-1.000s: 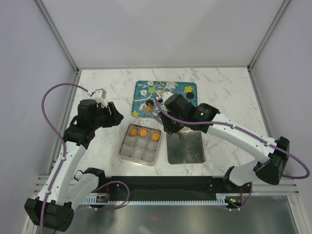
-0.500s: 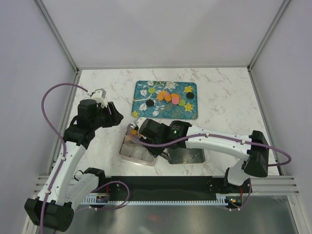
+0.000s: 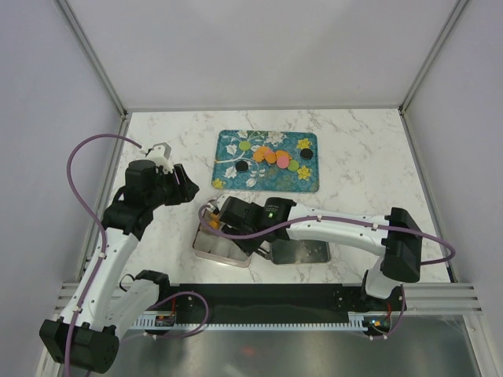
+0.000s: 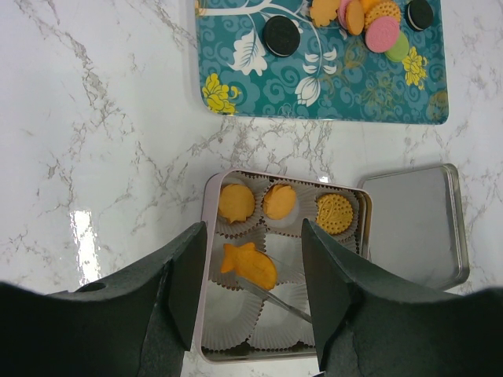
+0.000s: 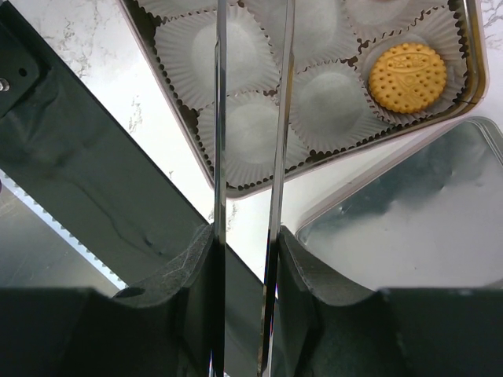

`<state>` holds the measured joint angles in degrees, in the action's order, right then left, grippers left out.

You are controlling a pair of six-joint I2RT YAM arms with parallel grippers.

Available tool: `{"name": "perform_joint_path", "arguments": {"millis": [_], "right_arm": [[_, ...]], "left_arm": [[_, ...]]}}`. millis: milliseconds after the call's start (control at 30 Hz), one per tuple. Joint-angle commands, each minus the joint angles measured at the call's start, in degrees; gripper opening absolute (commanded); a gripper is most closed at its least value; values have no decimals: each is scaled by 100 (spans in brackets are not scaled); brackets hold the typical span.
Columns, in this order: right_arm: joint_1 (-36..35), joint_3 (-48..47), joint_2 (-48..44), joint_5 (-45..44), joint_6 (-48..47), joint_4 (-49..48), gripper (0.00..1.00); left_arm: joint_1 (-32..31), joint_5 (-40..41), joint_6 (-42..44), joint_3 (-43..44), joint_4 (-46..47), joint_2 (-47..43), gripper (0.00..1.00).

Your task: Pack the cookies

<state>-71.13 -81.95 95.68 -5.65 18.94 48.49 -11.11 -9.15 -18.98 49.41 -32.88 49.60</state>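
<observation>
In top view, right end effector (image 3: pixel 247 245) hides most tin (image 3: pixel 206 248) cookies (image 4: pixel 277 202).

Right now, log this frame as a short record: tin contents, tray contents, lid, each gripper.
tin: three orange cookies, six paper cups empty
tray: loose cookies, black, pink, orange and green
lid: off, lying right of tin
left gripper: open, angled toward tin
right gripper: over tin with thin tongs, holding a fish-shaped orange cookie

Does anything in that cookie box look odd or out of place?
One thing: the fish-shaped cookie is held in the tongs over the paper cups, unlike the three round cookies sitting flat in the row above. The lid simply lies beside the tin. Nothing looks spilled.
</observation>
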Motion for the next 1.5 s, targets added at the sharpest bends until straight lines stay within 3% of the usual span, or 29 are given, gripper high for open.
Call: {"name": "perform_joint_path", "arguments": {"millis": [0,267,900,1467], "right_arm": [[-32,-295,38,-200,101,-156,25],[-23,-444,205,-270,101,-164,27],[-23,-418,127,-262,110,-164,47],[257,-594,-470,-700,93,90,47]], "left_arm": [[-22,53,26,7,133,-47,60],[-14,53,26,-1,142,-56,59],[-14,45,26,-10,159,-74,60],[-14,45,26,-10,133,-91,60]]}}
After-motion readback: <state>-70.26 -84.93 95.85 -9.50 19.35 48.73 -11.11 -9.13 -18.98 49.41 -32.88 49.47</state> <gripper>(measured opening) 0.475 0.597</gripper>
